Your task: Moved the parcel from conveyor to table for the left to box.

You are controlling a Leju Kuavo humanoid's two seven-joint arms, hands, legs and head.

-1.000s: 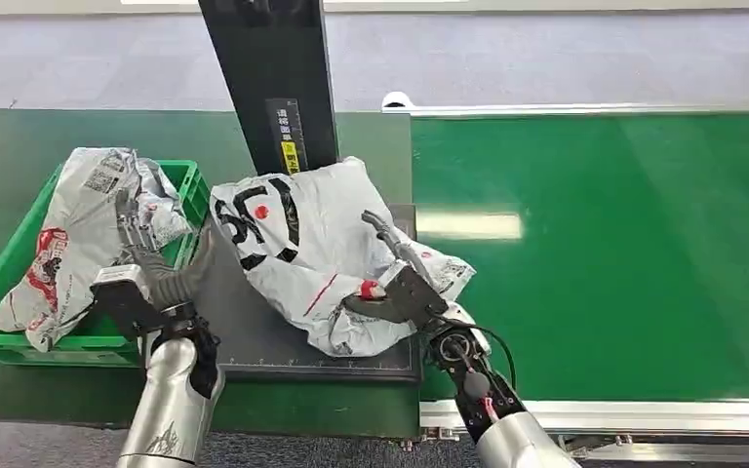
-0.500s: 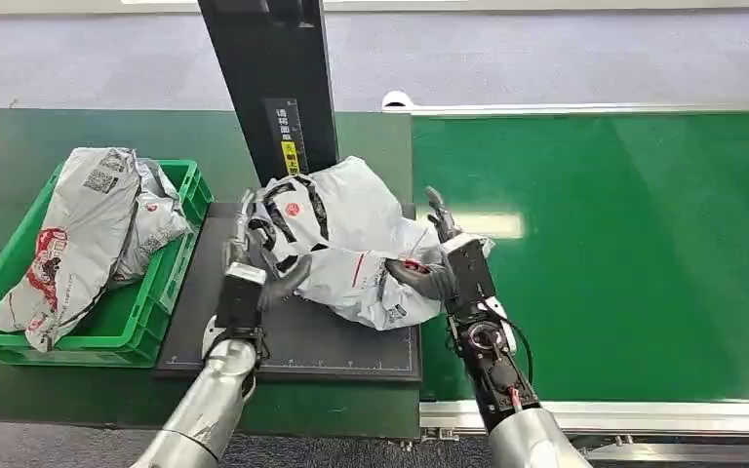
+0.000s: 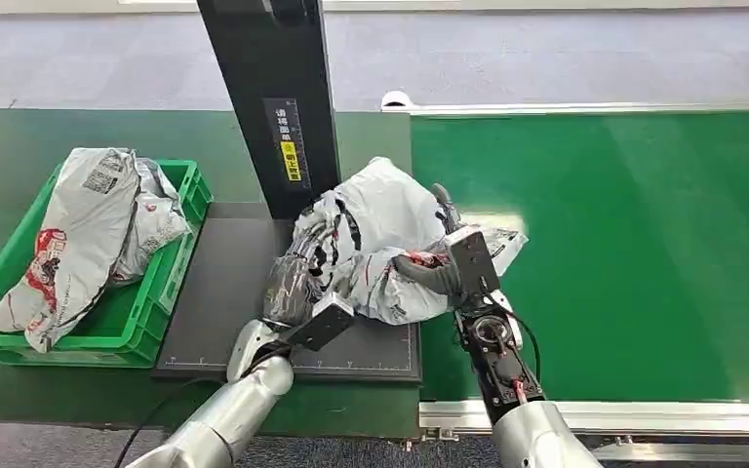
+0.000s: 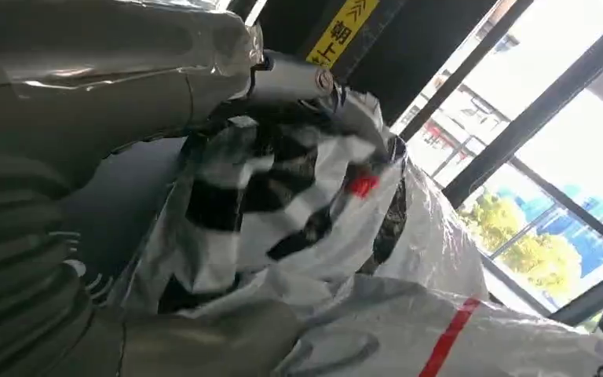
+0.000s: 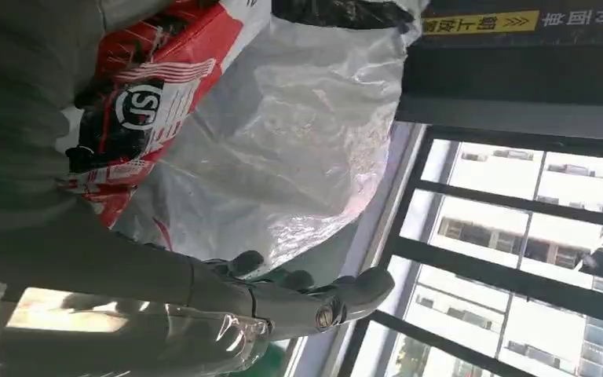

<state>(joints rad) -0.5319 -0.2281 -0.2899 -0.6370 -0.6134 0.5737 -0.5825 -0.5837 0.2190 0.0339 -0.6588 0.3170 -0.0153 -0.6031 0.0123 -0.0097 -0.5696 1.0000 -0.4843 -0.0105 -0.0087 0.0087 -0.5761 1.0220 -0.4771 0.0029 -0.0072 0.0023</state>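
Both hands are on the parcel (image 3: 375,244): your right hand (image 3: 446,265) grips its right side, thumb curled across the front and fingers behind it, and your left hand (image 3: 297,292) presses its lower left, fingers wrapped into the crumpled plastic. You see the grey-white bag with black lettering bunched up between them, over the right part of the dark mat (image 3: 224,302) on the table (image 3: 19,136), right at the conveyor's edge. Just behind it stands the black post (image 3: 273,88) with its yellow label. Left of the mat, the green crate (image 3: 171,283) holds more grey bags (image 3: 83,234). To your right runs the green conveyor belt (image 3: 624,253).
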